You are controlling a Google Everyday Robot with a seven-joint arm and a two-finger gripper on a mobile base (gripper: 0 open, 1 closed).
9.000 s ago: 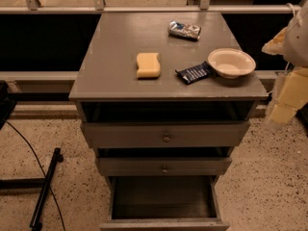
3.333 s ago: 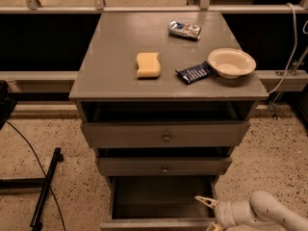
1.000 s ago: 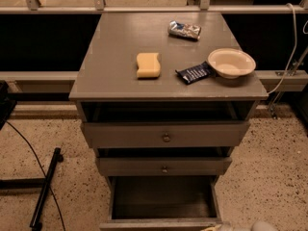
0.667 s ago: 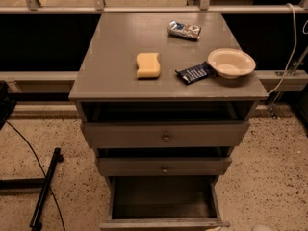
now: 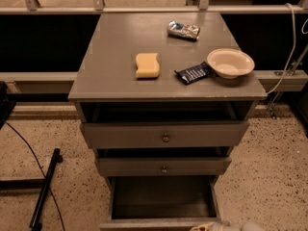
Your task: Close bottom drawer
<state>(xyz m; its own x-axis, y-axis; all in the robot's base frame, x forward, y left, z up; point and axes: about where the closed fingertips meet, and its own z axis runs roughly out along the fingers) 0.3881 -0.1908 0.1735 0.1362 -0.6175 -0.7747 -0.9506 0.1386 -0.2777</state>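
The grey cabinet (image 5: 120, 83) stands in the middle of the camera view with three drawers. The bottom drawer (image 5: 163, 197) is pulled far out, its dark box interior open to view and its front rail (image 5: 159, 222) at the frame's lower edge. The knob of the bottom drawer is out of view. Only the pale top of my gripper (image 5: 208, 226) shows at the bottom edge, just in front of the drawer's right front corner, with a bit of the white arm (image 5: 251, 225) to its right.
The top drawer (image 5: 163, 134) and middle drawer (image 5: 162, 166) stick out a little. On the cabinet top lie a yellow sponge (image 5: 147, 65), a dark snack bag (image 5: 193, 73), a white bowl (image 5: 230, 62) and a silver packet (image 5: 183, 30). A black stand leg (image 5: 44, 189) and cable lie on the floor at left.
The gripper came down from the right of the cabinet to the bottom drawer's front right corner and has sunk lower, almost out of the frame. The drawer has not visibly moved.
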